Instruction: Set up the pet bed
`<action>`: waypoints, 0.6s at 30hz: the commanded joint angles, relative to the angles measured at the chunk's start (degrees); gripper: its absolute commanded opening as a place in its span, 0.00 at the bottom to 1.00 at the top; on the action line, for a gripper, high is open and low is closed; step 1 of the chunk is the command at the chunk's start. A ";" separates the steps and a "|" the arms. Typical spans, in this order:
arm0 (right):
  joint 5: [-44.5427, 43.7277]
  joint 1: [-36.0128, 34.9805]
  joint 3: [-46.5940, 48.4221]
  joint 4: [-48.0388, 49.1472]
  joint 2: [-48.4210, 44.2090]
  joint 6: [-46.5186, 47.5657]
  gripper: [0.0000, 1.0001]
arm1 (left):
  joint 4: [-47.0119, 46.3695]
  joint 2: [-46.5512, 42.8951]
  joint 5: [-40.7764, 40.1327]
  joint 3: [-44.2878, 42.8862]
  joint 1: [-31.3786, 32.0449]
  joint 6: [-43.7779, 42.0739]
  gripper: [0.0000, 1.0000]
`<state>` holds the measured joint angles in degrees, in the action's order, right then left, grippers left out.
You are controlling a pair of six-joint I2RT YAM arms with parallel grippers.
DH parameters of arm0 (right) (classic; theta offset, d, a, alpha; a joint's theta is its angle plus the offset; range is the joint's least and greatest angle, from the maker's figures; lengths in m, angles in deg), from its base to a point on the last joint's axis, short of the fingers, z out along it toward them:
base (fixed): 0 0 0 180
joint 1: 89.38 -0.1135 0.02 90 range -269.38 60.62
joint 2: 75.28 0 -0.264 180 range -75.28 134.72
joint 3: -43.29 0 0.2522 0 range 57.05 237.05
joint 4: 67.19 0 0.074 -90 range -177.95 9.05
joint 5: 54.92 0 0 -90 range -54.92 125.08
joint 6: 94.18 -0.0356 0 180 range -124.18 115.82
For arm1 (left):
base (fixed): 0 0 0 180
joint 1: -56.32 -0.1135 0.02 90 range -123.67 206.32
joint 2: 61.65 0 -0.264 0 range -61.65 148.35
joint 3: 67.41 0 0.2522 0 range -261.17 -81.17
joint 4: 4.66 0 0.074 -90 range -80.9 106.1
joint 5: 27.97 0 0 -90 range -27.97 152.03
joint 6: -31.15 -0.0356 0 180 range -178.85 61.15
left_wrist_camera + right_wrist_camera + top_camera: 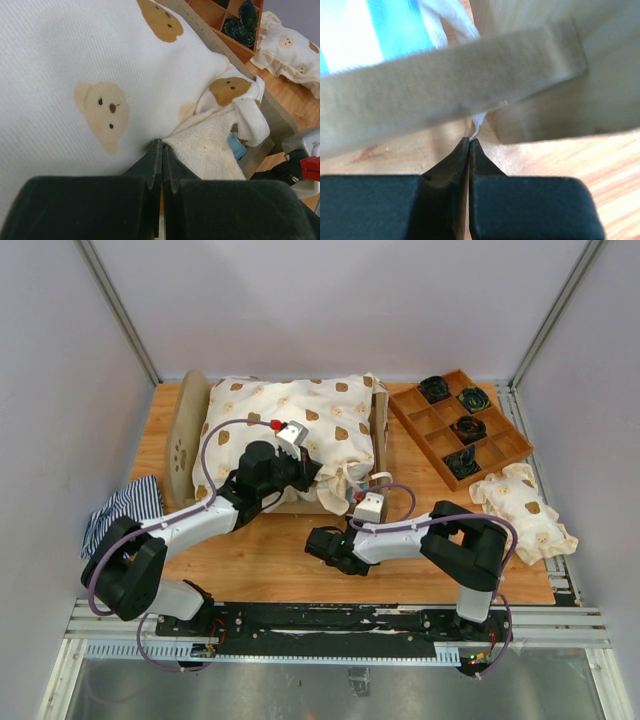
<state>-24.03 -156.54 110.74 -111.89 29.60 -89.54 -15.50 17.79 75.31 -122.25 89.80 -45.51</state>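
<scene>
Bed (185, 440) sits far-left on the counter (270, 565), blanket (300, 410) bunched at its near corner: your left claw (161, 147) is clenched on that fold, likely to spread it, your right claw (470, 142) clenched under the rail (450, 85), tips pinching a cloth wisp (477, 122).

Open tabletop (270, 560) fronts the pet bed (183, 440); tray (443, 418) crowds its right.

Flat orange-brown wooden table (270, 560). At the back, a small light plywood pet bed (186, 440) under a cream bear-face blanket. Just right of the pet bed, a brown wooden tray (505, 445) with square boxes. Farther right and nearer the front, a little frilly cream bear-face pillow (525, 510). Left of the pet bed, at the table's edge, a crumpled navy-and-white striped cloth (125, 508).
</scene>
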 commanded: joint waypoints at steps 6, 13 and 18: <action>0.06 -9.98 -6.72 6.37 -16.82 20.70 0.00 | 0.19 -5.15 -3.90 1.66 -1.04 2.08 0.12; 14.85 -10.14 -16.09 27.05 -33.22 41.21 0.00 | 9.30 -15.19 -4.99 3.49 -1.04 5.06 0.46; 19.80 -9.61 -17.51 28.14 -40.70 43.92 0.00 | 13.17 -27.25 2.15 9.41 -1.04 5.52 0.47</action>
<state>-9.74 -166.51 94.70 -89.00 -6.42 -52.52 -6.06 -1.18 71.68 -117.95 89.25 -41.36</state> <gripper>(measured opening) 0.006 0.471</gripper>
